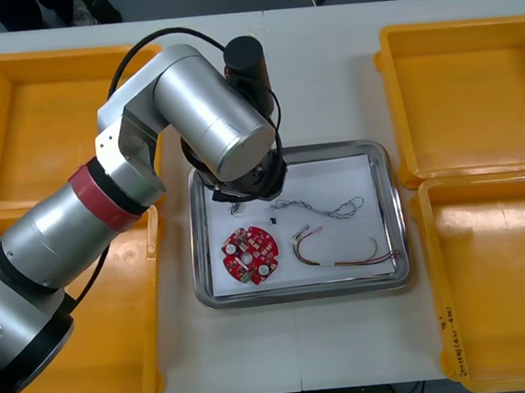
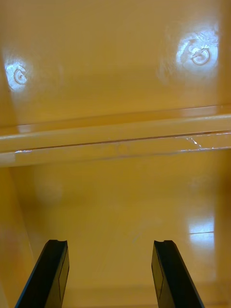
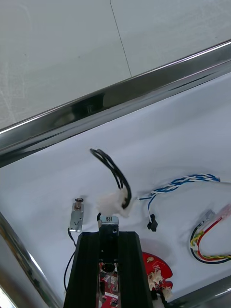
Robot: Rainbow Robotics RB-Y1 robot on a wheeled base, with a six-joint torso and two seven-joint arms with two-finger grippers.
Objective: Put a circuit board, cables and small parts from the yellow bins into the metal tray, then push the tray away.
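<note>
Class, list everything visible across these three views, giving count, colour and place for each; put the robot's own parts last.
Bins: four, yellow, two at each side of the table.
Metal tray: one, white inside, between the bins.
Circuit board: one, red, tray's near left corner.
Twisted cable: one, blue and white, tray's middle.
Red and yellow cable: one, tray's near right part.
Loose small metal part: one, silvery, lying on the tray's white inside.
Held small metal part: one, silvery, in the left gripper.
Black cable: one, white plug, rising from the held part.
Left gripper: black, shut on the held part, over the tray's far left.
Right gripper: black, open, over a right-side bin.
</note>
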